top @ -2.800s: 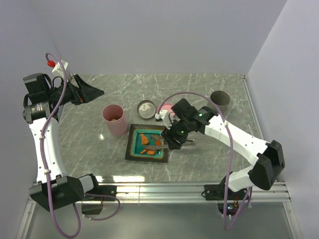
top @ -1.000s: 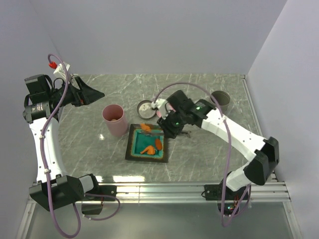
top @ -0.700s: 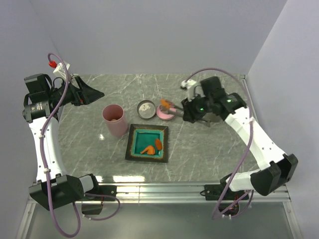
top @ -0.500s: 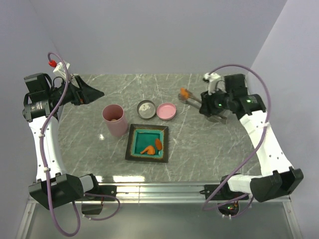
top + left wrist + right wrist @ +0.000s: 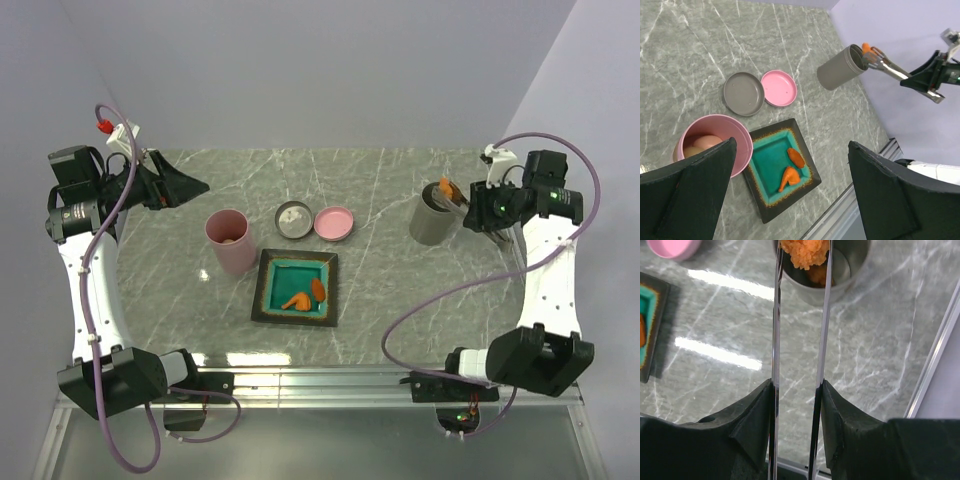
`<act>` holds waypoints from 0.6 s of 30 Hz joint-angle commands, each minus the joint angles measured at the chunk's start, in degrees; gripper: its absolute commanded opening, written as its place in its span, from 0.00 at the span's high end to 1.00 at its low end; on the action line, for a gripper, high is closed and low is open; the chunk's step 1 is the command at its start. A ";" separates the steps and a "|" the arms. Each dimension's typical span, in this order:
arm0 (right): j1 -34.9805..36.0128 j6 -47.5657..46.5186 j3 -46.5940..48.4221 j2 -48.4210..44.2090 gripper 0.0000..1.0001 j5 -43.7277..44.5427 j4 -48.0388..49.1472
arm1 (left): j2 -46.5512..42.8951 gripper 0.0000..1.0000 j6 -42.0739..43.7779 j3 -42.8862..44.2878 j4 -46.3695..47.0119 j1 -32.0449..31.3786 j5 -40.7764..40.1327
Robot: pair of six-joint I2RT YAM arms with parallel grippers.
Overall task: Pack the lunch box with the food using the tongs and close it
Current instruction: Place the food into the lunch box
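My right gripper (image 5: 798, 390) is shut on the silver tongs (image 5: 776, 315), one arm against each pad. The tong tips pinch an orange fried chunk (image 5: 807, 252) just over the mouth of a grey cylindrical container (image 5: 432, 222); another chunk lies inside it. The pink lunch box (image 5: 230, 245) stands open left of centre with pale balls (image 5: 702, 145) in it. Its pink lid (image 5: 334, 223) lies upturned on the table. Two more orange pieces (image 5: 316, 289) rest on the teal plate (image 5: 268, 300). High at the back left, my left gripper (image 5: 190, 186) hangs open and holds nothing.
A grey lid (image 5: 294, 217) lies beside the pink one. The grey container stands near the table's right edge, where a metal rail (image 5: 935, 340) runs. Side walls close in on both arms.
My right arm has swung from the plate to the back right, carrying the fried chunk in the tongs to the grey container. The left arm has not moved.
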 commanded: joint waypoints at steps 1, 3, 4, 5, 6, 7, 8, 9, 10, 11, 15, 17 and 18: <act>-2.35 -2.76 3.07 1.37 0.62 -2.84 -0.80 | -0.13 0.00 -1.57 0.95 3.44 0.23 2.42; -2.70 -2.41 2.89 2.16 0.61 -3.02 -0.09 | -0.13 0.01 -2.09 0.42 4.14 0.23 2.51; -2.70 -2.06 2.89 2.42 0.61 -2.94 0.08 | -0.22 0.01 -2.18 0.15 4.23 0.23 2.42; -2.70 -1.97 2.72 2.77 0.60 -3.02 0.26 | -0.30 0.00 -2.18 0.06 4.23 0.23 2.42; -2.79 -2.14 2.97 3.12 0.56 -3.20 0.17 | -0.30 0.01 -2.18 0.15 4.23 0.23 2.33; -2.79 -2.23 3.15 3.91 0.53 -3.29 -0.52 | -0.30 0.01 -1.92 0.41 3.89 0.23 2.07; -2.88 -2.23 3.41 4.18 0.48 -3.46 -0.62 | -0.39 0.01 -1.75 0.41 3.80 0.23 2.07; -2.88 -2.32 3.42 4.18 0.46 -3.55 -0.53 | -0.39 0.01 -1.83 0.41 3.79 0.23 2.07; -2.88 -2.14 3.50 4.01 0.45 -3.46 -0.27 | -0.31 0.01 -1.66 0.50 3.62 0.23 2.07; -2.88 -2.14 3.59 3.83 0.42 -3.55 -0.09 | -0.30 0.01 -1.74 0.59 3.62 0.23 1.98; -2.88 -2.23 5.43 3.39 0.37 -3.73 -1.05 | -0.04 0.01 -2.01 0.68 3.79 0.32 2.16; -2.88 -2.58 6.92 3.04 0.37 -3.99 -1.76 | -0.13 0.01 -2.01 0.85 3.80 0.23 2.16; -2.88 -2.75 7.37 2.43 0.37 -5.12 -2.72 | -0.04 0.01 -1.92 0.94 3.71 0.32 2.16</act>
